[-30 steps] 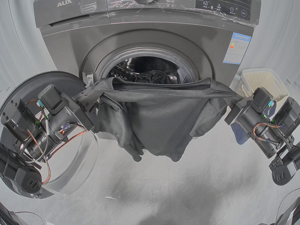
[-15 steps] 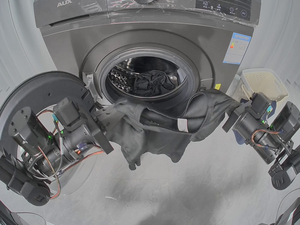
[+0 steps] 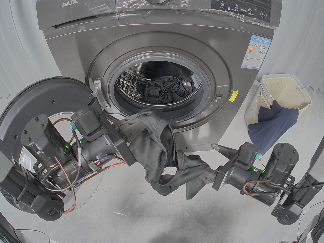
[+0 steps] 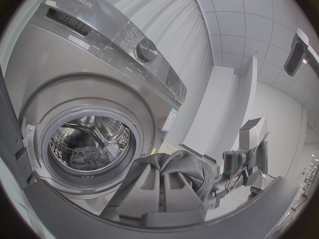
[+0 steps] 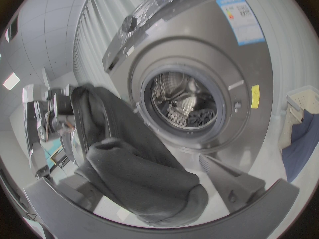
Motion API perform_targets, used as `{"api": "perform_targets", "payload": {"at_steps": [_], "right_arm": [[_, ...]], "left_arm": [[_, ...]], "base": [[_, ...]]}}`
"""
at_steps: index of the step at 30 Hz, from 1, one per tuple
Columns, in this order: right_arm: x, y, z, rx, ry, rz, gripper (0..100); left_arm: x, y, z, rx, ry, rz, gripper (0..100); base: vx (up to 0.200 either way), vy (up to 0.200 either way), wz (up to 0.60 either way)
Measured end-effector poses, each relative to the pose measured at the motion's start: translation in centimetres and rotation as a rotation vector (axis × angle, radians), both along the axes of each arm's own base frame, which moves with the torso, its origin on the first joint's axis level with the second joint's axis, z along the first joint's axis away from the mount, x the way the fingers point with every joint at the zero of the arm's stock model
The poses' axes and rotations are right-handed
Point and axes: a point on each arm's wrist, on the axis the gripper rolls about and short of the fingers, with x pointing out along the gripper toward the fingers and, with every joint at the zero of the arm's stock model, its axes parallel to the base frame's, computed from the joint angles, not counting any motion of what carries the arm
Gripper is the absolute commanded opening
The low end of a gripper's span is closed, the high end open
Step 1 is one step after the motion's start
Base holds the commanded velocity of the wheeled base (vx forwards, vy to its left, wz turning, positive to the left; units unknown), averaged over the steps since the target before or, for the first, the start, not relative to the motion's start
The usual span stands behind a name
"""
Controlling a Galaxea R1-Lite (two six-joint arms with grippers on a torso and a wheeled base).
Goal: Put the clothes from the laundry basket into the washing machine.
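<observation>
Loading step; left pincer (image 3: 135,128) clamped on dark garment (image 3: 162,159), hanging at 6 o'clock below drum (image 3: 133,81); right pincer (image 3: 209,162) spread wide, cloth slung across it; next, likely: lift bundle, push into drum; blue cloth (image 3: 273,125) over laundry basket (image 3: 287,85) rim, 3 o'clock.

Laundry basket (image 3: 255,106) stands right of washing machine (image 3: 84,48); garment (image 3: 163,88) inside drum (image 3: 130,83).

Pale marbled floor (image 3: 175,213), white pleated curtains (image 3: 20,44) behind, panelled ceiling (image 4: 259,27) with one lit panel (image 5: 11,81).
</observation>
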Motion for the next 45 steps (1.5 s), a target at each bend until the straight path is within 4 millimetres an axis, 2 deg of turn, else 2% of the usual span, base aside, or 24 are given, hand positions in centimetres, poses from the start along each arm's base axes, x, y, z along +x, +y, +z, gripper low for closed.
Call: {"api": "perform_targets", "payload": {"at_steps": [6, 19, 23, 32, 45], "right_arm": [[0.4, 0.7, -3.0, -0.072, 0.08, 0.01, 100], [4.3, 4.2, -6.1, -0.092, 0.075, 0.013, 100], [5.7, 5.4, -6.4, -0.075, 0.046, 0.012, 100], [8.5, 8.0, -5.6, -0.007, -0.055, 0.023, 100], [10.0, 9.7, -6.8, 0.008, -0.083, 0.039, 100]], "left_arm": [[-0.2, 0.1, 0.8, -0.018, -0.024, -0.001, 0], [-1.2, 0.1, 1.3, -0.025, -0.043, -0.03, 0], [-1.6, 0.0, 1.3, -0.023, -0.042, -0.042, 0], [-2.0, -0.2, 1.2, -0.019, -0.04, -0.059, 0], [-2.7, -0.4, 1.6, -0.028, -0.051, -0.084, 0]], "base": [[0.0, 0.0, 0.0], [0.0, 0.0, 0.0], [0.0, 0.0, 0.0], [0.0, 0.0, 0.0], [0.0, 0.0, 0.0]]}}
